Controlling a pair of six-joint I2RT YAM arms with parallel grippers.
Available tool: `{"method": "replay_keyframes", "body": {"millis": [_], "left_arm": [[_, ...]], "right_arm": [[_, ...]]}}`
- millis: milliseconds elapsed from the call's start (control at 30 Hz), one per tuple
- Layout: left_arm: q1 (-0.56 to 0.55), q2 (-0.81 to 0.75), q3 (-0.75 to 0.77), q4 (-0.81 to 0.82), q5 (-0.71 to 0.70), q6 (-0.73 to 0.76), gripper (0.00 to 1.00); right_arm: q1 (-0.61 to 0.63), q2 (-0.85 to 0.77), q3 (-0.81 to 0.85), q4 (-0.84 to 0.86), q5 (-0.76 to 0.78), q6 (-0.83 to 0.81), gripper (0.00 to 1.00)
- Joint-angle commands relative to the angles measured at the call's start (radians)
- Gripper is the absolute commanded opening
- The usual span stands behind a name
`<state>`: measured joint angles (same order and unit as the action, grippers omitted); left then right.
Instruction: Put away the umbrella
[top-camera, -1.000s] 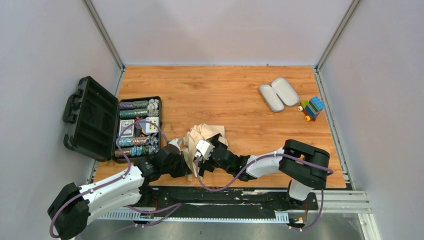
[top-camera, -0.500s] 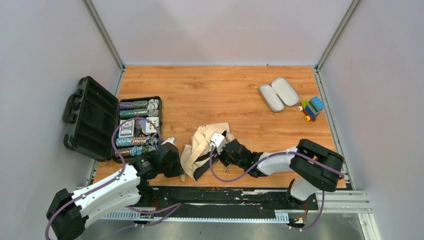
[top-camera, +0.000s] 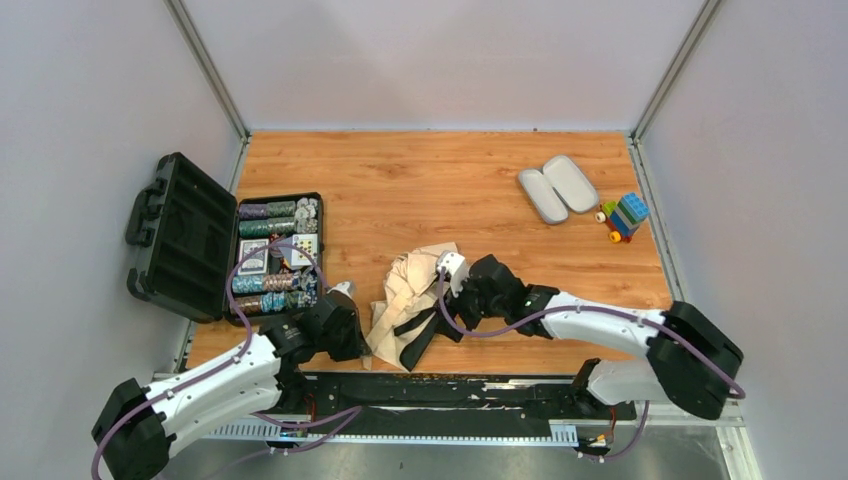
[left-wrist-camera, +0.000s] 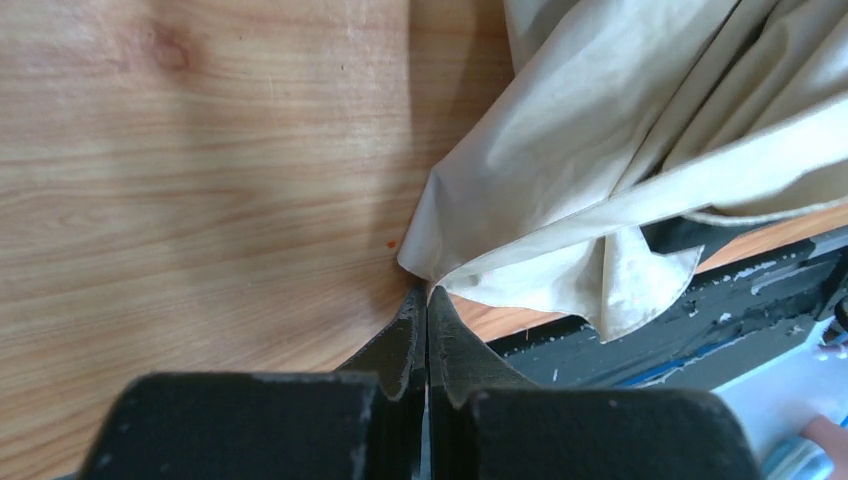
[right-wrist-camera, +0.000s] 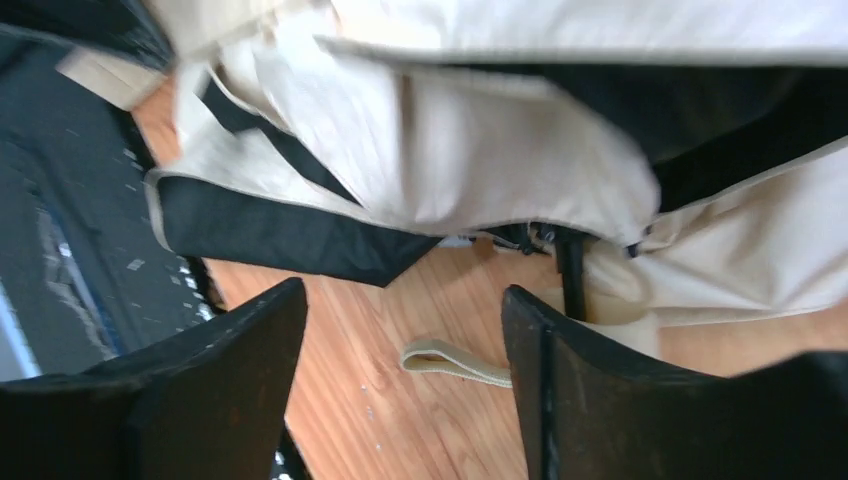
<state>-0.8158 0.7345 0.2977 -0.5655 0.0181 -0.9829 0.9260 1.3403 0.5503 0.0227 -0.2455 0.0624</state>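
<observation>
Beige fabric of the umbrella (top-camera: 405, 295) lies loose and crumpled at the 6 o'clock edge of the worktop (top-camera: 450, 180), so the step in hand appears to be gathering the canopy, which is not yet rolled or strapped. Left gripper (left-wrist-camera: 427, 300), at the umbrella's 8 o'clock, has its jaws shut on a fabric corner, pinching it at the tips; right gripper (right-wrist-camera: 402, 300), at its 3 o'clock, hangs over the folds with jaws apart and empty. Next move probably calls for the right gripper to pinch the cloth or the strap tab (right-wrist-camera: 455, 362).
</observation>
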Motion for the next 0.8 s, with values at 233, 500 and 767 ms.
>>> {"method": "replay_keyframes", "body": {"millis": [233, 500, 767], "left_arm": [[0.001, -0.025, -0.039, 0.044, 0.019, -0.03, 0.0], [0.001, -0.038, -0.051, 0.039, 0.013, -0.038, 0.0], [0.001, -0.046, -0.034, 0.017, 0.008, -0.033, 0.0]], "right_arm": [[-0.002, -0.106, 0.139, -0.103, 0.13, -0.244, 1.0], [-0.003, 0.154, 0.148, 0.158, 0.081, -0.296, 1.0], [-0.025, 0.373, 0.085, 0.315, 0.027, -0.009, 0.5]]}}
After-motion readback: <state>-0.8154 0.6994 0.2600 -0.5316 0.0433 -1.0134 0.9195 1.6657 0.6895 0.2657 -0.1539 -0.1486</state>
